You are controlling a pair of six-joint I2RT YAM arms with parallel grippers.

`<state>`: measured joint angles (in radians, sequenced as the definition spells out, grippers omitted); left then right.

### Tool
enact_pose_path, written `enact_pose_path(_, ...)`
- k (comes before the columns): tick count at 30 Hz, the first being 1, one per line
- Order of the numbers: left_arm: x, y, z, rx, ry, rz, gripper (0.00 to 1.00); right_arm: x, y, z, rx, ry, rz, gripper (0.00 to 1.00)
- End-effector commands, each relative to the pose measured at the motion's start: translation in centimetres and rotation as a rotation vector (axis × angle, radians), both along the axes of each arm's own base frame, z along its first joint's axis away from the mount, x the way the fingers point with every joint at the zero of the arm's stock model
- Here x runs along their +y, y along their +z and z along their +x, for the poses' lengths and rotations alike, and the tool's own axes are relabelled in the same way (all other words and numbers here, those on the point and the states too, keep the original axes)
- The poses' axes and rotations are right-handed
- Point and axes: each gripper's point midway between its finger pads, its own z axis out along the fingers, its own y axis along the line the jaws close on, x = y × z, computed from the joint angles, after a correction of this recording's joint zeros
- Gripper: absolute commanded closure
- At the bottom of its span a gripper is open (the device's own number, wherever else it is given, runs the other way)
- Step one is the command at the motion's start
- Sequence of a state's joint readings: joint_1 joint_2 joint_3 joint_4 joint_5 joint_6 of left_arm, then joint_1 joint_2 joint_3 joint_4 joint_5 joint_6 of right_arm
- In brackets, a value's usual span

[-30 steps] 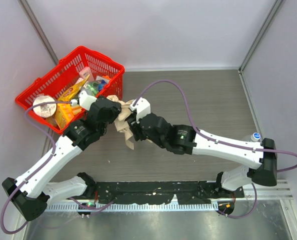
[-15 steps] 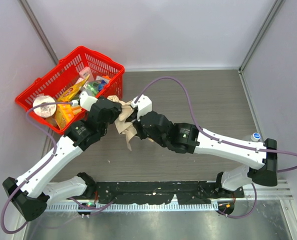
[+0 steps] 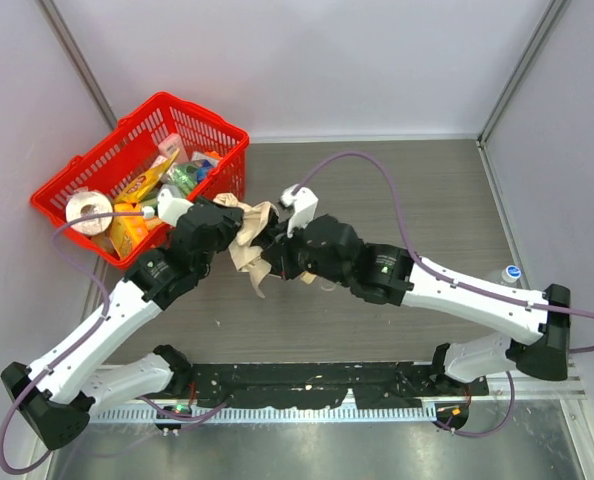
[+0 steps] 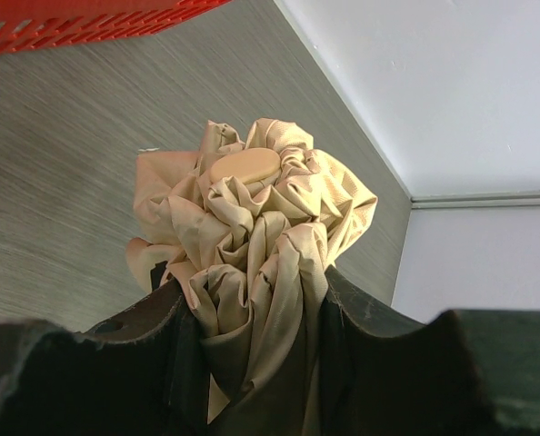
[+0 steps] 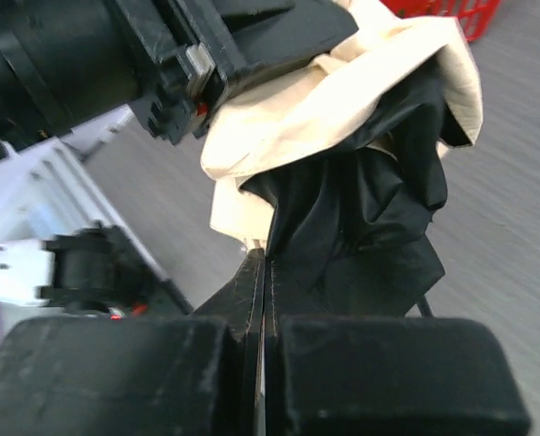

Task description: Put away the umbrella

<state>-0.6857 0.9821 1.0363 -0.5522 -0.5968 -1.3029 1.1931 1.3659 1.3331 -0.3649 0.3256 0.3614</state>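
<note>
The grey wood-grain table (image 3: 417, 200) is closed in by white walls (image 3: 327, 60) at the top, left and right of the top view. A wide stretch of bare board lies in the upper right of the frame, between the arms and the back wall.

The red plastic mesh basket (image 3: 222, 160) stands in the upper left corner against the left wall. It holds coloured packets (image 3: 142, 185). Its right side is just beside the place where the two grippers meet, so there is little room on that side.

The white and black left arm (image 3: 107, 320) reaches up from the lower left, and the right arm (image 3: 457, 295) comes across from the lower right. They meet left of centre.

The beige fabric folding umbrella (image 3: 249, 235) hangs between them above the table, crumpled, with a loose point of cloth hanging down.

The left wrist view shows the left gripper (image 4: 256, 313) clamped on the bunched cloth (image 4: 252, 236), one finger on each side. A smooth tan oval part sits on top of the folds.

The right wrist view most clearly shows the black inner side of the cloth (image 5: 361, 227). The right gripper (image 5: 261, 263) has its fingers pressed together without a gap. The tips touch the cloth, but I cannot tell whether cloth is nipped between them.

A small bottle with a blue cap (image 3: 511, 272) stands at the right edge, beside the right arm.
</note>
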Motion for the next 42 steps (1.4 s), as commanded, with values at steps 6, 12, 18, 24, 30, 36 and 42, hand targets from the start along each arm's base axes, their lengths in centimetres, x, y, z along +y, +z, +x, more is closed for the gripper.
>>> enact_pose_path(6, -0.1, 4.6, 0.3, -0.158, 0.050, -0.250, 1.00, 1.0, 8.3, -1.9, 0.249, 0.233, 0.646, 0.99)
enact_pose_path(12, -1.1, 7.5, 0.4, -0.223, 0.028, -0.404, 1.00, -0.9, 3.3, 0.2, 0.199, 0.088, 0.416, 0.96)
enact_pose_path(18, -1.3, 10.2, 1.3, -0.303, 0.036, -0.460, 1.00, -4.2, 3.1, -1.2, 0.170, 0.066, 0.368, 0.61)
enact_pose_path(24, -2.0, 14.0, 2.2, -0.360, 0.016, -0.529, 1.00, -7.6, 1.8, -2.5, 0.148, 0.028, 0.403, 0.43)
enact_pose_path(30, -4.0, 17.3, 2.5, -0.412, -0.088, -0.673, 1.00, -12.3, -1.7, -0.2, 0.310, -0.315, 0.635, 0.31)
enact_pose_path(36, -6.1, 19.5, 1.6, -0.436, -0.230, -0.788, 1.00, -16.2, -3.7, 0.5, 0.364, -0.492, 0.745, 0.28)
enact_pose_path(42, -7.3, 21.4, 0.2, -0.577, -0.373, -0.897, 1.00, -10.9, -1.1, -0.4, 0.773, -0.277, 1.000, 0.27)
